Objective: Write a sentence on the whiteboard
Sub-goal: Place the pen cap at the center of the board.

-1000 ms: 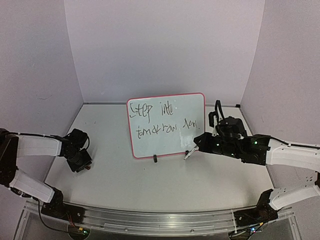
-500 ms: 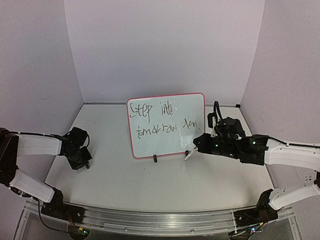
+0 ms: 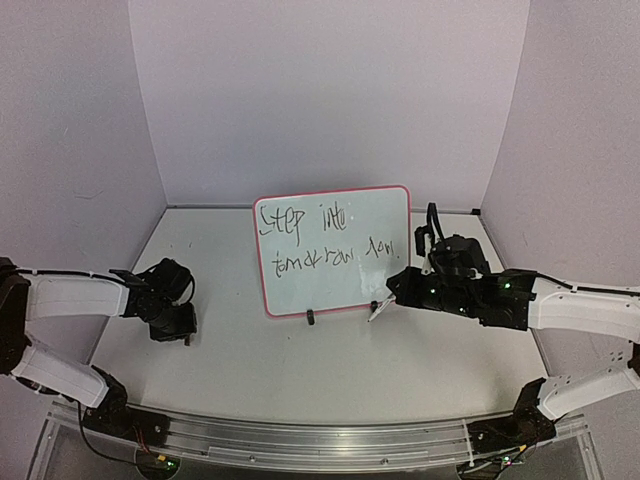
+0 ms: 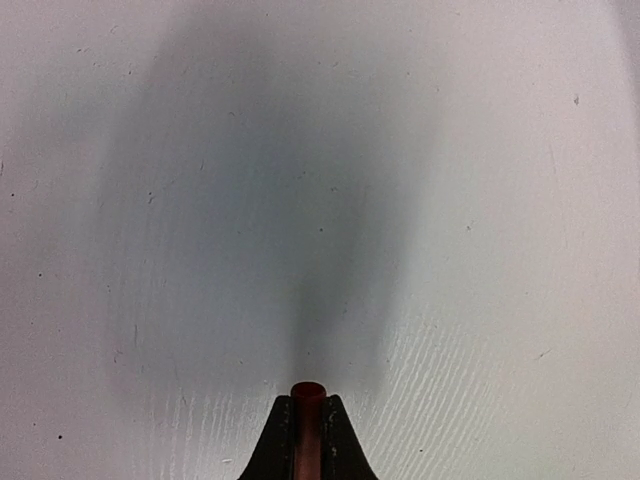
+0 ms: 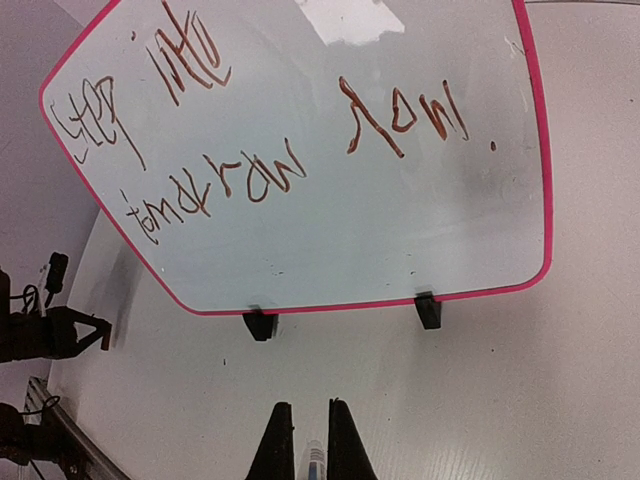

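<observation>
Right wrist: claw snug around marker

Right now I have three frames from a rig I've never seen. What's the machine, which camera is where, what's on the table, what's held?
Two robot arms are bolted at the near edge of a table. The wide picture comes from a fixed camera above and behind them; the other two come from a camera on each wrist, looking past its fingers. On the table is a whiteboard with a pink-red border and two black clips on its near edge, bearing a handwritten sentence that starts "Step into". The right gripper is shut on a marker, its tip off the board. The left gripper is shut on a small reddish-brown piece; what it is I cannot tell.
</observation>
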You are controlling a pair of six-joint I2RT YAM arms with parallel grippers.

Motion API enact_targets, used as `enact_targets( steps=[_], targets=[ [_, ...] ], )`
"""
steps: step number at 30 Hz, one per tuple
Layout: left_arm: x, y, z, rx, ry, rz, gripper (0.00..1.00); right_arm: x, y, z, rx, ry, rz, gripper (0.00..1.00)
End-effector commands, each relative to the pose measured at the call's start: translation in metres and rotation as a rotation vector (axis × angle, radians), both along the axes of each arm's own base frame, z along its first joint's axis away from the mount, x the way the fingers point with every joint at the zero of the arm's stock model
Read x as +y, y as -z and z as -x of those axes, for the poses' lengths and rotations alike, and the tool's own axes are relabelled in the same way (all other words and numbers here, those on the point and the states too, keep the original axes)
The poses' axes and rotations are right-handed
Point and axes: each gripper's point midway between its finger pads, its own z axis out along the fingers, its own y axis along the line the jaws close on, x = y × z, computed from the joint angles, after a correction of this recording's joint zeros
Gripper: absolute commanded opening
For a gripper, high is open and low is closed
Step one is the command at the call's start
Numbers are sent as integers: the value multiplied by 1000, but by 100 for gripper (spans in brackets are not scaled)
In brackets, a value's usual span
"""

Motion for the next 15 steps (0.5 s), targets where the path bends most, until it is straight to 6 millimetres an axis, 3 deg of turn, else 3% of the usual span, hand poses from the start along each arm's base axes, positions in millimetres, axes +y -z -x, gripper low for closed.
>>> enact_targets(
  steps=[1, 10, 15],
  targets=[
    [-17, -17, -4, -45, 128, 29, 0, 2, -18, -6, -30, 21, -32, 0],
    [-103, -51, 30, -200, 598, 141, 0, 2, -14, -7, -16, 33, -35, 0],
    [-148, -50, 53, -234, 826, 113, 0, 5, -14, -8, -12, 31, -39, 0]
  ],
)
